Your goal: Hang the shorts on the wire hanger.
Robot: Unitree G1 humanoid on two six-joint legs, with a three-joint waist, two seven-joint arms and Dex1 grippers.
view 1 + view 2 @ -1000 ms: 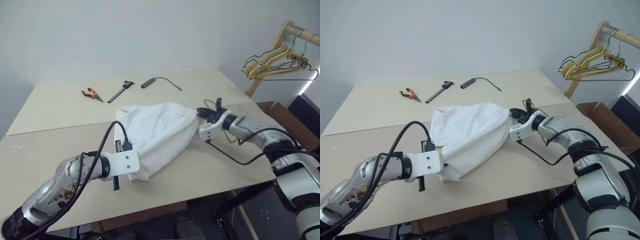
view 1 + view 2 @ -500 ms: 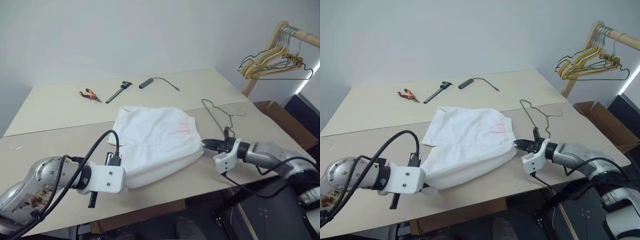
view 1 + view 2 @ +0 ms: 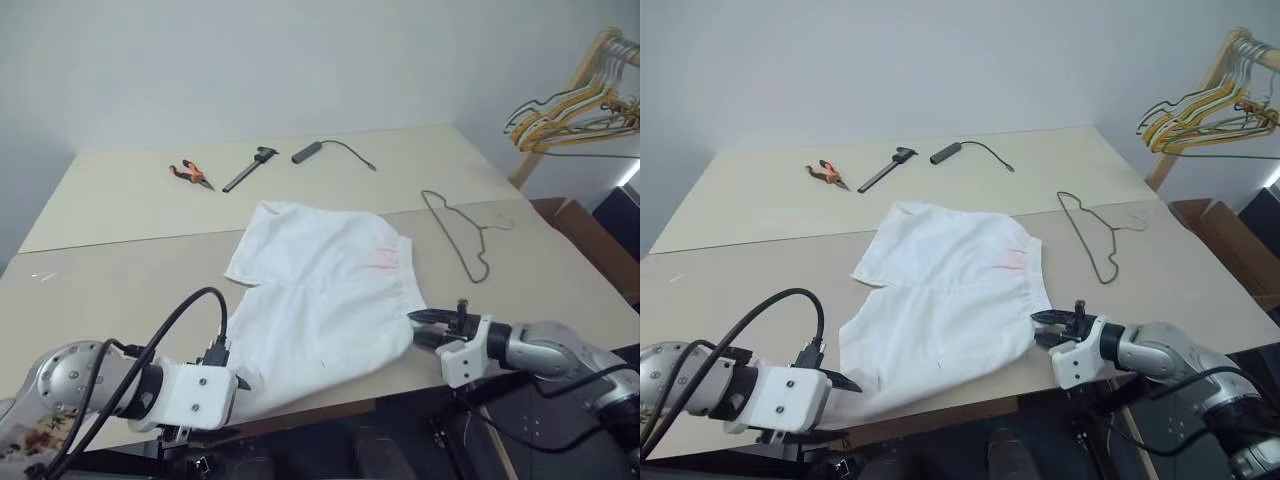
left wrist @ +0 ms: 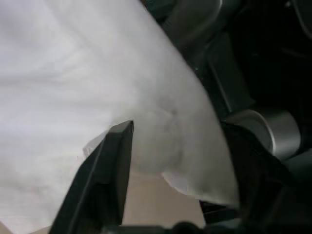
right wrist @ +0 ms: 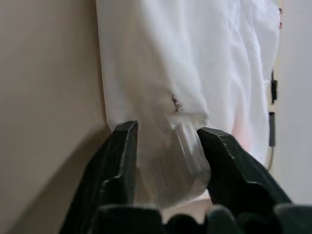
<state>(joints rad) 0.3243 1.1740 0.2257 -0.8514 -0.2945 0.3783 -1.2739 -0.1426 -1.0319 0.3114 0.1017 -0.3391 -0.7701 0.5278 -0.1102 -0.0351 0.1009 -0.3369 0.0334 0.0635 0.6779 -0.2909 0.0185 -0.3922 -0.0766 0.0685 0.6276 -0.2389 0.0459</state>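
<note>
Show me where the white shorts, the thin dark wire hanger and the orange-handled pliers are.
White thin-fabric shorts [image 3: 320,290]: left eye view, middle of the cloth.
Thin dark wire hanger [image 3: 455,232]: left eye view, long wire side.
Orange-handled pliers [image 3: 186,173]: left eye view, handles.

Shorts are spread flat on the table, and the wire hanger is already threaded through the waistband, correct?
Not quite. The shorts do lie spread on the table, but the wire hanger is not threaded through them: it lies bare on the table beside them, to the robot's right, apart from the fabric. The right eye view shows the gap between the two.
</note>
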